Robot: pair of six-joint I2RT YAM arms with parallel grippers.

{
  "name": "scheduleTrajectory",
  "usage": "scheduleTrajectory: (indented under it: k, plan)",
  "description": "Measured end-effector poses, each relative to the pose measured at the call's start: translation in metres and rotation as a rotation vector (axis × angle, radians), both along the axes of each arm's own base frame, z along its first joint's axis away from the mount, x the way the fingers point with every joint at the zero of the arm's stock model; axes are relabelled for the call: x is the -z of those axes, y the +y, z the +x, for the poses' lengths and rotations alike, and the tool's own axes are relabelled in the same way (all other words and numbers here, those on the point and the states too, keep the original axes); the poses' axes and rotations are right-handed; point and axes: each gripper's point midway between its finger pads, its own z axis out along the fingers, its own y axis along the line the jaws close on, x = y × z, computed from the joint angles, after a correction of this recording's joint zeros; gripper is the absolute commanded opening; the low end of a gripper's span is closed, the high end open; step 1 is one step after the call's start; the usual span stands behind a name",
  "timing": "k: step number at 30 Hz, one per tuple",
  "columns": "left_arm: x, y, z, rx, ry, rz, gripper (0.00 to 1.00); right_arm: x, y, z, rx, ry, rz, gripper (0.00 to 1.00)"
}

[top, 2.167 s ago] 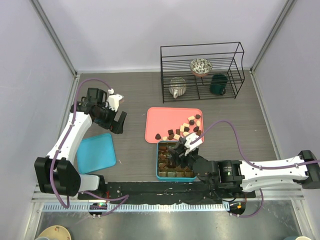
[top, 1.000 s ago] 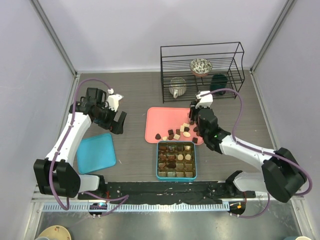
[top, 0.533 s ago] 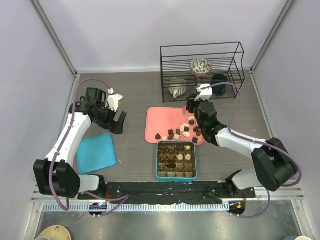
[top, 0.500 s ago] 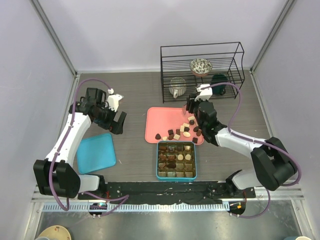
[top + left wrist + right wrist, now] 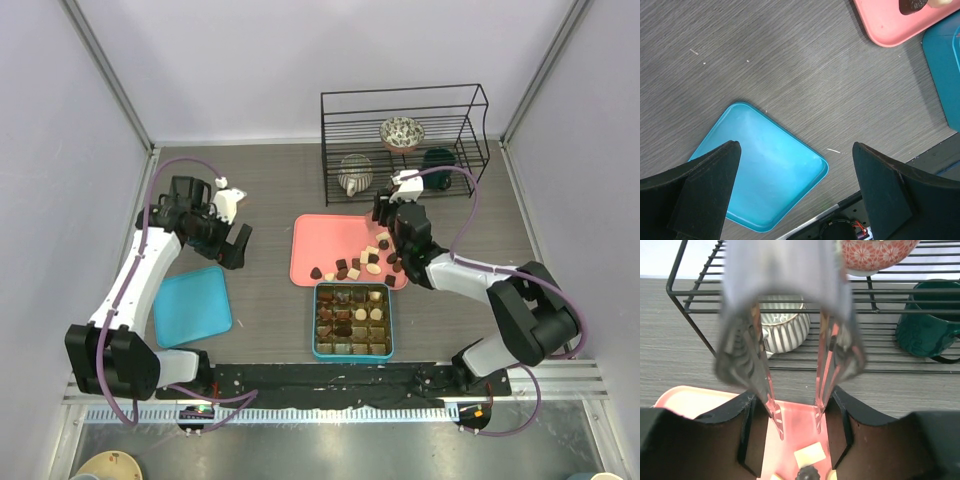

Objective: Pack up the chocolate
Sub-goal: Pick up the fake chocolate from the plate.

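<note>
Left gripper (image 5: pixel 238 248) spread wide and empty, right gripper (image 5: pixel 796 412) holding clear tongs over the pink tray (image 5: pixel 320 235); packing looks partly done.

The left arm stretches up the left side of the table, elbow bent, its wrist turned down above the bare wood. The teal lid (image 5: pixel 190 305) lies below it, toward the near edge. In the middle, the teal box (image 5: pixel 318 350) has most of its compartments filled, though a few look bare. Roughly a dozen pieces of the chocolate (image 5: pixel 368 262) lie loose at the tray's near right corner, waiting to be moved. The right arm folds in from the right. Its fingers point toward the wire rack (image 5: pixel 395 185), their tips above the tray with clear tongs between them and a cream piece just short of them.
</note>
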Motion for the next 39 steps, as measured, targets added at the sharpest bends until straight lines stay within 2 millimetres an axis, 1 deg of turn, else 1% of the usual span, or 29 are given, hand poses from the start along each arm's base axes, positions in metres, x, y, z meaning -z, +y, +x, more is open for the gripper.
scheduleTrajectory:
  k: [4,8,10,17,25,33,39]
  plan:
    - [-0.001,0.0,-0.001,0.001,-0.003,0.002,1.0,0.006,-0.004,-0.002,0.006,0.004,-0.008,0.52]
    - [-0.001,0.0,-0.002,0.001,0.0,0.002,1.0,0.019,-0.009,-0.007,0.012,0.027,-0.026,0.52]
    - [-0.001,0.001,-0.003,0.001,0.003,0.002,1.0,0.022,-0.011,-0.009,0.017,0.033,-0.032,0.52]
    - [-0.001,0.001,-0.005,0.003,0.009,0.003,0.99,0.022,-0.017,-0.012,0.033,0.039,-0.035,0.52]
    - [-0.002,0.001,-0.006,0.012,0.007,0.007,1.0,0.011,-0.021,-0.02,0.039,0.031,-0.009,0.52]
    - [-0.002,0.001,-0.008,0.018,0.011,0.008,1.0,0.021,-0.021,-0.026,0.031,0.063,0.006,0.52]
    - [-0.002,0.001,-0.009,0.022,0.014,0.008,1.0,0.021,-0.019,-0.026,0.024,0.066,0.025,0.52]
